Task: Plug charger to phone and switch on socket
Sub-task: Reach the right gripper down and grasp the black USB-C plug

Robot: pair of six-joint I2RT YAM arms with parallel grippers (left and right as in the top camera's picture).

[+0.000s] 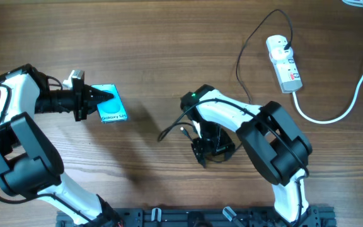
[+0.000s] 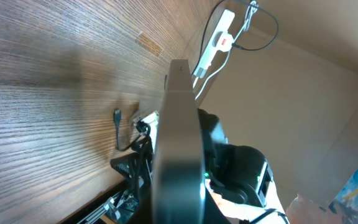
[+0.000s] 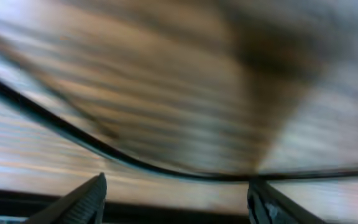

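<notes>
Your left gripper held the phone by one long side. A dark finger lay over the edge of the teal screen, and the rest of the phone ran off to one side of the fingertips. From your left wrist camera the phone showed edge-on, a grey slab running up the middle of the view, with the table tilted off to one side. That camera did not show the fingers themselves, so the grip read only from overhead.

Your right gripper pointed down at the table with its jaws released. The two fingers stood well apart at the bottom corners of the wrist view, and nothing was pinched between them. The charger crossed the wood just ahead of those fingertips as a thin black curve. The view was badly blurred, so you could not tell whether the cable touched either fingertip.

Overhead, the charger's free end lay on the table just beside the right gripper, on the side facing your left arm. It was well apart from the phone. From there the cable passed under the right arm and ran away from the gripper to the socket, where it was plugged in at the far end.

The socket sat well beyond the right gripper's reach-side, far from both tools. Its thick white cord looped away from its near end. The switch position was too small to read.
</notes>
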